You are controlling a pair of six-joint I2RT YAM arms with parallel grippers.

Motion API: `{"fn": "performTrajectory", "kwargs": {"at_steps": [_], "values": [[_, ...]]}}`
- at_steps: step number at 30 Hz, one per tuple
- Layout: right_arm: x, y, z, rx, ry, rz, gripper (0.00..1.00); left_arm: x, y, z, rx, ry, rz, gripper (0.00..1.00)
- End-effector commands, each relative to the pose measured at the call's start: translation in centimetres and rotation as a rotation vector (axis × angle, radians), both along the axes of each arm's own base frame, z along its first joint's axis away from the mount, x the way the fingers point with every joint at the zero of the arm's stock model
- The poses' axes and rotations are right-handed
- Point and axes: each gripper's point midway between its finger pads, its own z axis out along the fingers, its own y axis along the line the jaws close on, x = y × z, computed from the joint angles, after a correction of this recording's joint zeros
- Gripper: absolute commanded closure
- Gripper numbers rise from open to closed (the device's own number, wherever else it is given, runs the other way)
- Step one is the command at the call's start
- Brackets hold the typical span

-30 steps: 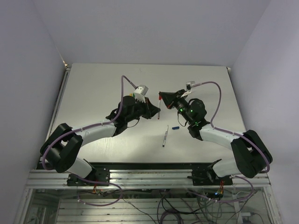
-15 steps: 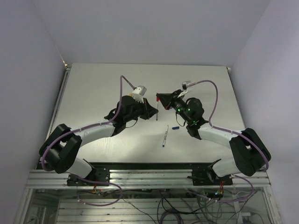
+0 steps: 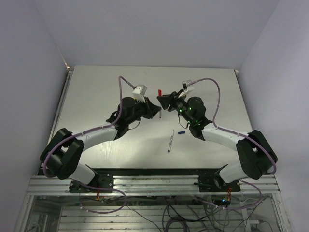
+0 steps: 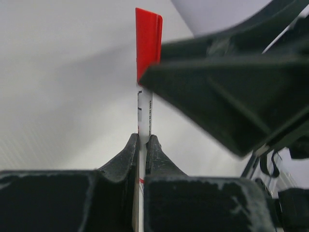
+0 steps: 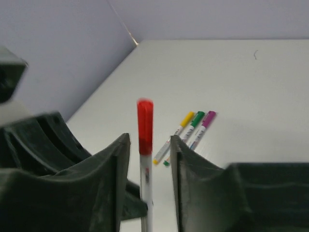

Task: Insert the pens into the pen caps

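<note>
**Red pen, capped, held upright above the table**

- Red pen (image 4: 145,113): stands upright, with the red cap (image 4: 147,43) on its upper end.
- Left gripper (image 4: 143,141): clamped tight on the red pen's barrel, below the cap.
- Right gripper (image 5: 148,139): jaws parted, one on each side of the red pen's cap with a gap on both sides. It grips nothing.
- Yellow-capped pen (image 5: 179,129), green-capped pen (image 5: 193,122) and purple-capped pen (image 5: 204,122): lying side by side on the table (image 3: 96,92), beyond the red pen.
- Loose pen (image 3: 170,140) and blue cap (image 3: 181,132): on the table, nearer the arm bases than the red pen, close together but apart.

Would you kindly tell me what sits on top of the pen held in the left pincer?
A red cap covers the upper end of the pen, gripped in the left pincer; the tip inside the cap cannot be seen.
</note>
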Motion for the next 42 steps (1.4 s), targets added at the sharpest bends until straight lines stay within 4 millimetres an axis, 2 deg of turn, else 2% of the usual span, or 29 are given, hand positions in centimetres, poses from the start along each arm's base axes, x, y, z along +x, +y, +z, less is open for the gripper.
{"fn": "performTrajectory", "kwargs": {"at_steps": [1, 5, 8, 10, 13, 16, 23, 32, 42], "values": [[0.8, 0.6, 0.5, -0.071, -0.016, -0.016, 0.52, 3.1, 0.7, 2.9, -0.074, -0.117, 0.098, 0.93], [1.8, -0.9, 5.5, -0.011, -0.134, -0.114, 0.30, 3.4, 0.5, -1.0, -0.009, -0.040, 0.096, 0.93], [1.2, -3.1, 8.4, 0.045, -0.211, -0.204, 0.26, 3.7, 0.4, -4.4, 0.039, 0.032, 0.109, 0.93], [1.0, -4.8, 8.8, 0.041, -0.220, -0.275, 0.26, 4.1, 0.6, -6.1, 0.070, 0.067, 0.130, 0.93], [1.0, -7.2, 7.8, -0.004, -0.170, -0.379, 0.26, 5.0, 0.9, -8.2, 0.132, 0.110, 0.163, 0.93], [0.8, -9.3, 6.0, -0.049, -0.092, -0.472, 0.26, 6.5, 1.4, -10.2, 0.218, 0.133, 0.200, 0.93], [-0.9, -12.1, 2.5, -0.109, -0.002, -0.554, 0.27, 10.5, 3.3, -13.1, 0.428, 0.180, 0.312, 0.93], [-2.1, -13.7, 0.7, -0.128, 0.057, -0.594, 0.27, 14.3, 7.4, -15.5, 0.682, 0.241, 0.459, 0.93], [-2.5, -13.8, -0.3, -0.119, 0.092, -0.590, 0.28, 13.9, 8.2, -18.0, 0.745, 0.331, 0.433, 0.93]]}}
